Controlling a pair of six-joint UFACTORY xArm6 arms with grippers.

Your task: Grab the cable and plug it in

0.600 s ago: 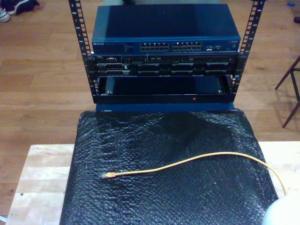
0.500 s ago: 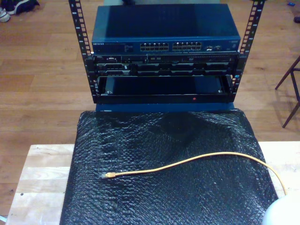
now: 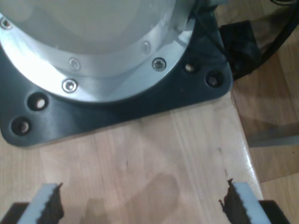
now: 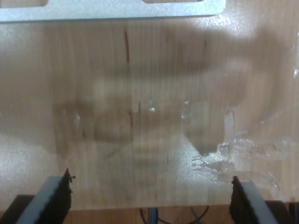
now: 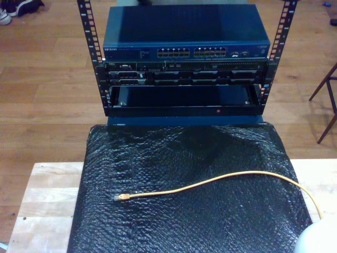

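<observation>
The orange-yellow cable [image 5: 210, 181] lies loose across a black bubble-wrap mat [image 5: 174, 226] in the exterior view. Its clear plug [image 5: 119, 197] rests toward that view's left, and the cable runs off past the mat's right edge. My first gripper [image 3: 145, 205] is open above bare wooden tabletop, with nothing between its fingers [image 3: 46, 207]. My second gripper [image 4: 149, 198] is also open over bare wood, and its pads [image 4: 53, 196] are empty. Beyond the mat stands a blue network switch [image 5: 184, 26] with two rows of ports [image 5: 192, 52] facing the table.
The switch sits in a black rack [image 5: 100, 79] over other units and an open bay. An arm's white rounded shell [image 5: 318, 240] shows at the exterior view's lower right. An arm base with a black plate [image 3: 117, 112] lies before my first gripper, a metal bracket [image 4: 112, 9] before my second.
</observation>
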